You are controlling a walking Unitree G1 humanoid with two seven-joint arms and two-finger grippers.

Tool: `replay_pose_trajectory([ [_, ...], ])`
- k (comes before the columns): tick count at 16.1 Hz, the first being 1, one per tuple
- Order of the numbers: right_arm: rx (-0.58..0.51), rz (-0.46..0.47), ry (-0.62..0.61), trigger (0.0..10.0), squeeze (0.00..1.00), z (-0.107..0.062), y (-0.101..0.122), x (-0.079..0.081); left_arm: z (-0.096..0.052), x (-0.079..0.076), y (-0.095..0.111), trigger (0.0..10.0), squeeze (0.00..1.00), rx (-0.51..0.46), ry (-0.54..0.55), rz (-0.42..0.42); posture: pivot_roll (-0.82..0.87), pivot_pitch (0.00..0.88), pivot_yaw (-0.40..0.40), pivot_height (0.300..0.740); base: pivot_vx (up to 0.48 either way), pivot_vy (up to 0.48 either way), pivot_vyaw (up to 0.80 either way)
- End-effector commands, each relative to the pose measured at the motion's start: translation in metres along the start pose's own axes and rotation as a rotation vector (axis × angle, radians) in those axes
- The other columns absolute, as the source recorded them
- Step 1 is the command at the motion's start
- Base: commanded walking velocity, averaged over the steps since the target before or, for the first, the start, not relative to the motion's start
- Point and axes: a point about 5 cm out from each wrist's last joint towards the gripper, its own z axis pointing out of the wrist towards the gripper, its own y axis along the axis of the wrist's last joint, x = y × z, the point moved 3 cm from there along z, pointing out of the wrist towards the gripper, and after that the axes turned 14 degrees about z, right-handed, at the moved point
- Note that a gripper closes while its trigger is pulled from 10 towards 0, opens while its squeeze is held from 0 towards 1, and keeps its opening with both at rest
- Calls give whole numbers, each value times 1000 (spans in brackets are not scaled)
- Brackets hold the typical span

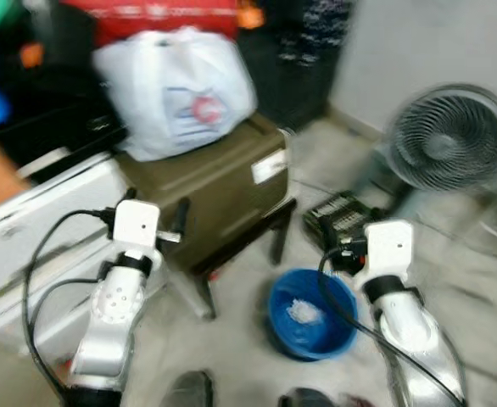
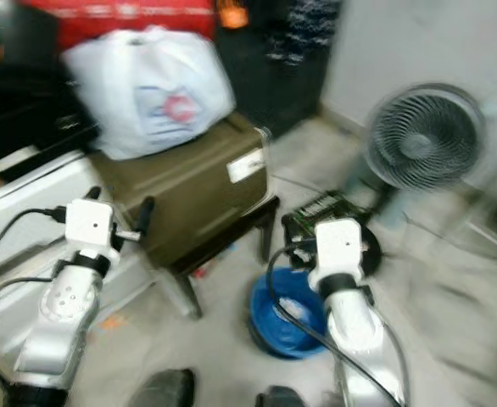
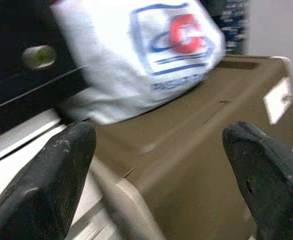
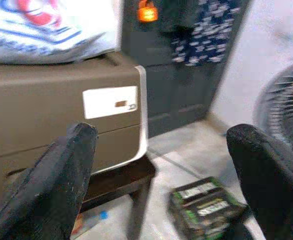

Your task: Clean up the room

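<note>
The picture is smeared, as if the robot is mid-step, so small details are lost. Both arms are raised in front of its body with nothing held. The left gripper (image 3: 156, 165) has its jaws spread wide, and through the gap shows the top of a boxy olive-brown plastic storage case (image 1: 223, 191). The right gripper (image 4: 161, 170) is spread just as wide, facing the case's end with its white label and, beyond, the floor.

The case sits on a low dark wooden stool (image 1: 248, 242), and a bulging white plastic shopping bag with a red and blue logo (image 1: 176, 89) rests on the case's top, toward its far left corner. The bag lies straight ahead of the left gripper and above it, so the left arm looks the nearer if that bag is to be picked up; the case's long side runs away from the robot and to the right.

On the concrete floor, just in front of the stool and between the two arms, stands a round blue plastic bucket (image 1: 312, 312) with something pale and crumpled in the bottom; what it is I cannot tell. The right gripper hangs near the bucket's far right rim. Beyond it lies a flat black box with green markings (image 1: 340, 216), and a grey round floor fan (image 1: 448, 140) stands by the wall.

Nothing looks tidied yet.
</note>
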Motion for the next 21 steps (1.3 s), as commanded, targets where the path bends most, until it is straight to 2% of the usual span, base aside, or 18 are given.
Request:
replay_pose_trajectory([
  [1, -3, 15, -10, 10000, 0, 1, 4, -2, -1, -1, -1, 10000, 0, 10, -1, 16, -78, 85, -14, 740, 0, 0, 800],
  [4, -20, 11, -14, 10000, 0, 8, 11, -3, 5, 0, 0, 10000, 0, 8, 7, 13, -82, 81, -14, 740, 0, 0, 800],
  [7, -49, 20, -23, 10000, 0, 12, 22, -1, 13, 7, 9, 10000, 0, -23, 23, 24, -86, 80, -15, 740, 0, 0, 800],
  [11, -81, 20, -46, 10000, 0, 17, 28, 0, 20, 15, 5, 10000, 0, -12, 49, 34, -86, 56, -2, 740, 0, 0, 800],
  [13, -73, 16, -57, 10000, 0, 17, 24, -2, 23, 14, 8, 10000, 0, -22, 40, 31, -84, 47, 1, 740, 0, 0, 800],
  [15, -73, 18, -81, 10000, 0, 17, 23, -6, 20, 13, 6, 10000, 0, -23, 30, 13, -87, 38, 9, 740, 0, 0, 800],
  [16, -73, 18, -102, 10000, 0, 16, 22, -9, 17, 7, 5, 10000, 0, -26, -17, -33, -91, 35, 12, 740, 0, 0, 513],
  [17, -79, 26, -120, 10000, 0, 14, 21, -12, 15, 4, 5, 10000, 0, -28, -24, -26, -93, 35, 13, 740, 0, 0, 0],
  [18, -71, 18, -134, 10000, 0, 12, 19, -15, 12, -4, 7, 10000, 0, -45, -74, -63, -96, 36, 13, 740, 0, 0, 0],
  [21, -56, -6, -97, 10000, 0, 6, 17, -9, 10, -8, 10, 10000, 0, -51, -77, -56, -91, 62, -8, 740, 0, 0, 0],
])
